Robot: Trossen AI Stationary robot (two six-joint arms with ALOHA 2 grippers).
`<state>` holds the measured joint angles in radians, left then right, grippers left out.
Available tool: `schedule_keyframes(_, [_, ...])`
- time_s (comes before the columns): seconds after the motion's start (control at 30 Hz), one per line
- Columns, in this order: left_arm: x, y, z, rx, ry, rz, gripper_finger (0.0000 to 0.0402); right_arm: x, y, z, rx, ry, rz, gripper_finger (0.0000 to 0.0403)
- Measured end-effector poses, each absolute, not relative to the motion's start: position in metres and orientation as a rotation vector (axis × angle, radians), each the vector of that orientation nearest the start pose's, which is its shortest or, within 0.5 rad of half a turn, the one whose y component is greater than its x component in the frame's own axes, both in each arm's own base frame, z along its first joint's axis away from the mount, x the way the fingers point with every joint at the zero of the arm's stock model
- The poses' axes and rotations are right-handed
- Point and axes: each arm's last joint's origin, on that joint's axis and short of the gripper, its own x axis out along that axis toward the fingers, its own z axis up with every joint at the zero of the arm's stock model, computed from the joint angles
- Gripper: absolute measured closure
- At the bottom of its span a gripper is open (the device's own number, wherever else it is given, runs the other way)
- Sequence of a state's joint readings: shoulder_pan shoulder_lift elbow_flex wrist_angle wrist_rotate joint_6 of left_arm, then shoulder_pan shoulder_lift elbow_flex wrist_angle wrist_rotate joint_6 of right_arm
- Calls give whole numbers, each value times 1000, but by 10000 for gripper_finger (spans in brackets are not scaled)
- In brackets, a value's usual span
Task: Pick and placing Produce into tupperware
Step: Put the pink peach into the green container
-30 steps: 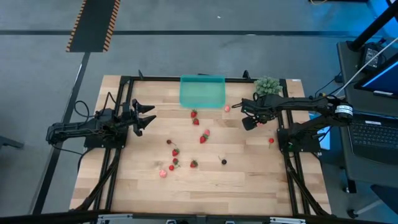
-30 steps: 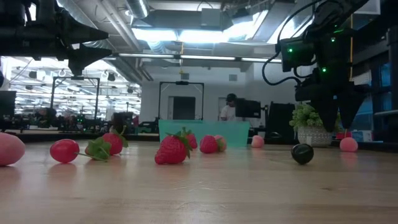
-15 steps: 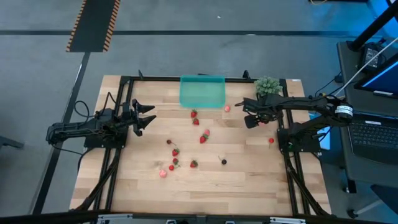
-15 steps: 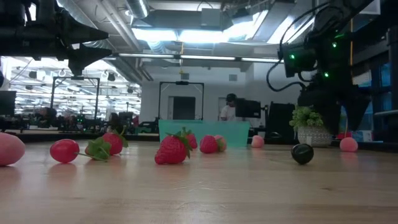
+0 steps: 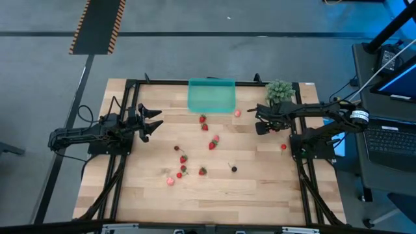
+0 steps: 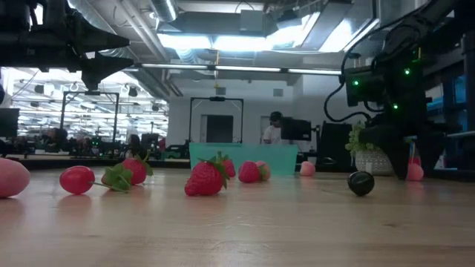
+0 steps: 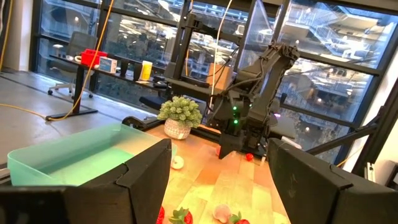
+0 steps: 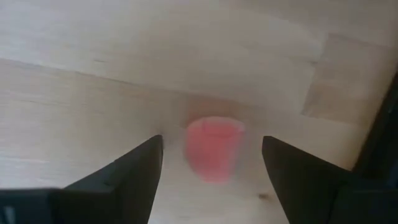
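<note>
One pale pink piece of produce (image 8: 213,148) is lying centre-frame between your right gripper's (image 8: 211,168) spread fingers; you're lining up a pick. Next, descend, clench, carry it to the tupperware (image 5: 211,96), upper centre.

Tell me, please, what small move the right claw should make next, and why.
Probably lower straight down and then close. The right claw is open, and a pale pink piece lies on the table between its fingers, not yet gripped. The tupperware holds no produce yet, as far as the high view shows.
</note>
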<state>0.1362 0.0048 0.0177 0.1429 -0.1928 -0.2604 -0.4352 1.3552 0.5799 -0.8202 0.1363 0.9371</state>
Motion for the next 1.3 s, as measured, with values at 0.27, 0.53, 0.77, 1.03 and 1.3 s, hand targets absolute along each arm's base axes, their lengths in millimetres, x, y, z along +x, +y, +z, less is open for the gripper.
schedule_keyframes(0.27, [94, 18, 183, -262, -198, 306, 144, 159, -81, 133, 948, 1248, -1170, 130])
schedule_keyframes(0.53, [94, 18, 183, -262, -198, 306, 144, 161, -82, 133, 948, 1222, -1168, 194])
schedule_keyframes(0.77, [94, 18, 183, -262, -198, 306, 144, 162, -82, 133, 960, 1214, -1157, 271])
schedule_keyframes(1.03, [94, 18, 183, -262, -198, 306, 144, 166, -84, 134, 881, 1230, -1071, 282])
schedule_keyframes(1.3, [94, 18, 183, -261, -199, 307, 144, 202, -102, 185, 671, 925, -845, 291])
